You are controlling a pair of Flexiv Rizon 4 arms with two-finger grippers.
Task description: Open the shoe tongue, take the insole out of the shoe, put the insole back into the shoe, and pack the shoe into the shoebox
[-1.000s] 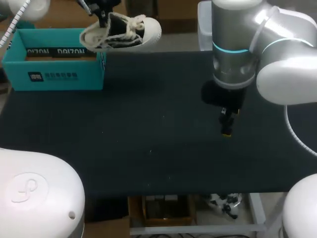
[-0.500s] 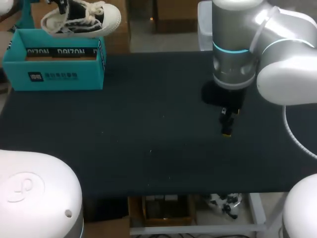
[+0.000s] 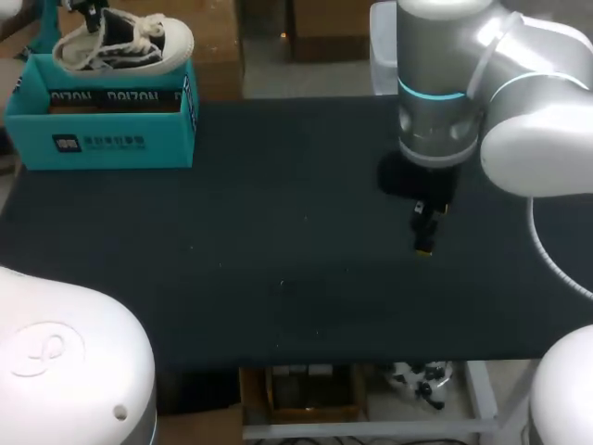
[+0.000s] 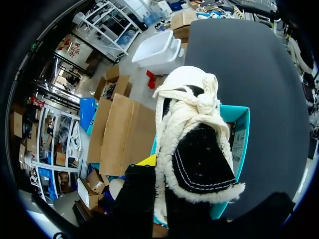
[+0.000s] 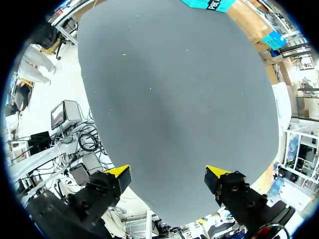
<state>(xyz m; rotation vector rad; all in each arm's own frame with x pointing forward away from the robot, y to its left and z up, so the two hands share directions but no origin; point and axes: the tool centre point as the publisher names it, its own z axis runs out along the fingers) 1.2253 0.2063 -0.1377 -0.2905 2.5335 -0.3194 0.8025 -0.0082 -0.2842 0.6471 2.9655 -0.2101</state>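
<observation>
A black-and-cream lace-up shoe (image 3: 125, 44) hangs just over the open teal shoebox (image 3: 102, 130) at the table's far left corner. My left gripper (image 3: 93, 13) is shut on the shoe's collar near the heel. In the left wrist view the shoe (image 4: 194, 144) points its toe away from my left gripper (image 4: 159, 199), with the shoebox (image 4: 240, 130) beneath it. The insole cannot be seen. My right gripper (image 3: 424, 232) hangs open over the table right of the middle, far from the shoe. In its own view my right gripper (image 5: 167, 177) holds nothing, and a corner of the shoebox (image 5: 209, 4) lies far ahead.
The black table mat (image 3: 278, 232) stretches bare between the box and my right gripper. My right arm's thick body (image 3: 435, 93) stands over the table's far right part.
My left gripper has carried the shoe leftward and downward, from beside the box's right end to directly over the box. The right arm has kept still.
</observation>
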